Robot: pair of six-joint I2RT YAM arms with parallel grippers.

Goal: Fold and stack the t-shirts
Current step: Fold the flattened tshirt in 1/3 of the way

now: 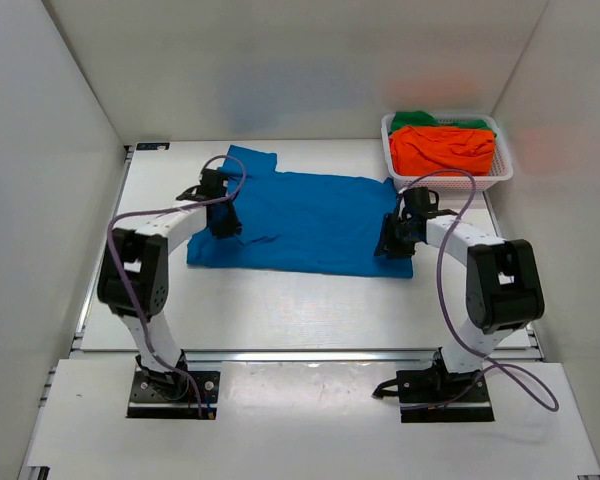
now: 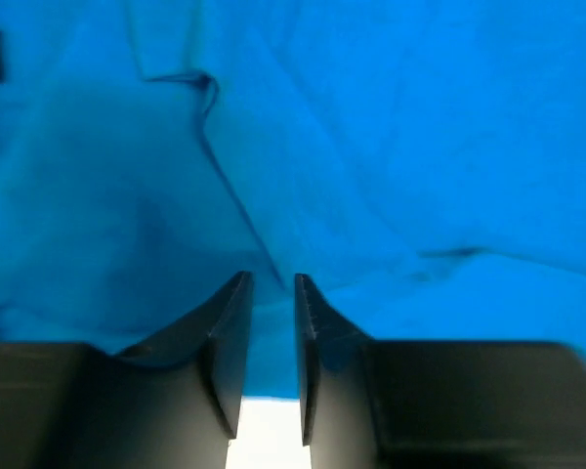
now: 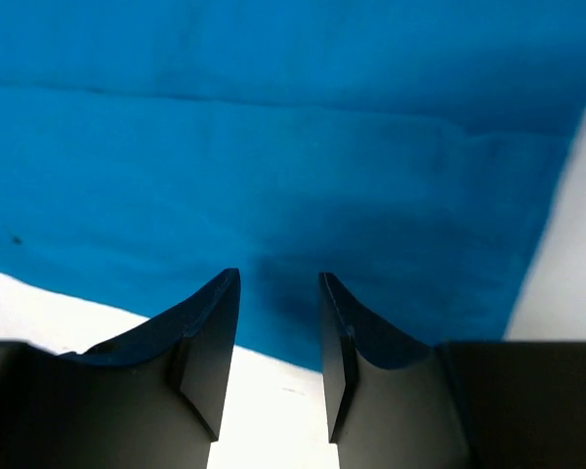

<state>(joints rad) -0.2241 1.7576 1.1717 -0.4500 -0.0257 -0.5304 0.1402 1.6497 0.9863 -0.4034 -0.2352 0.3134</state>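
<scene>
The bright blue t-shirt (image 1: 310, 220) lies spread flat on the white table, with a sleeve pointing to the back left. My left gripper (image 1: 223, 228) sits low over its left part. In the left wrist view the gripper (image 2: 272, 278) stands narrowly open over creased blue cloth (image 2: 371, 147), holding nothing. My right gripper (image 1: 388, 247) is at the shirt's near right corner. In the right wrist view it (image 3: 278, 276) is open and empty above the shirt's near edge (image 3: 273, 147). The orange t-shirt (image 1: 442, 150) and green t-shirt (image 1: 420, 119) lie in the basket.
The white mesh basket (image 1: 485, 183) stands at the back right corner of the table, just beyond the right arm. White walls enclose the table on the left, back and right. Bare table top (image 1: 300, 310) lies between the shirt and the arm bases.
</scene>
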